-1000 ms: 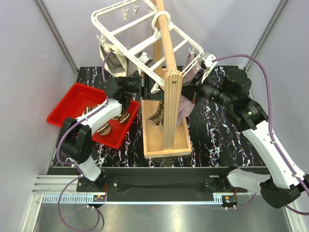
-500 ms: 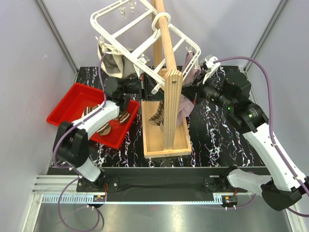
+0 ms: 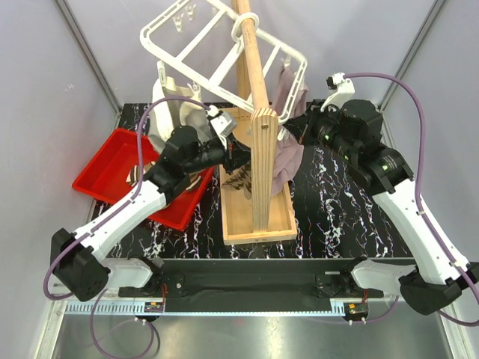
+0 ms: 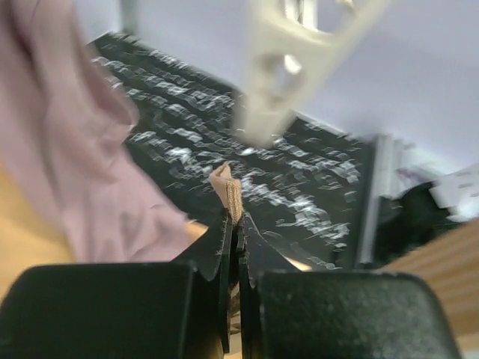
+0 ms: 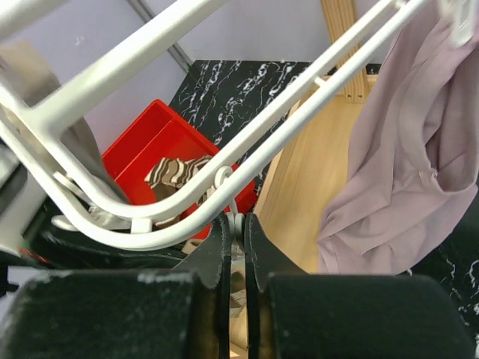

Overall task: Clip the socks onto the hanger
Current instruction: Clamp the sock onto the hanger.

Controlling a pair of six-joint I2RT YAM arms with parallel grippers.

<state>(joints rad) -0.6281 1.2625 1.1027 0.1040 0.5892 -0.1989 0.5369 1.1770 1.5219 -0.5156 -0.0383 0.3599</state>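
The white hanger (image 3: 196, 46) hangs tilted on the wooden pole. A grey sock (image 3: 171, 112) hangs from its left side and a mauve sock (image 3: 288, 123) from its right. My left gripper (image 3: 238, 158) is beside the pole, shut on the tan edge of a sock (image 4: 229, 191); a brown-and-cream patterned sock (image 3: 241, 179) shows just below it. A blurred white clip peg (image 4: 278, 82) dangles above the left gripper (image 4: 235, 217). My right gripper (image 3: 293, 129) is shut on a small white loop (image 5: 236, 221) under the hanger's bars (image 5: 247, 142).
The tall wooden pole stand (image 3: 262, 149) rises from a wooden base (image 3: 273, 217) between the arms. A red bin (image 3: 105, 168) at the left holds striped socks (image 5: 176, 173). The mauve sock (image 5: 404, 172) hangs just left of the right gripper (image 5: 236, 224).
The left arm has swung right toward the pole. The hanger has tilted and swung up and right, and the right gripper has moved with it.
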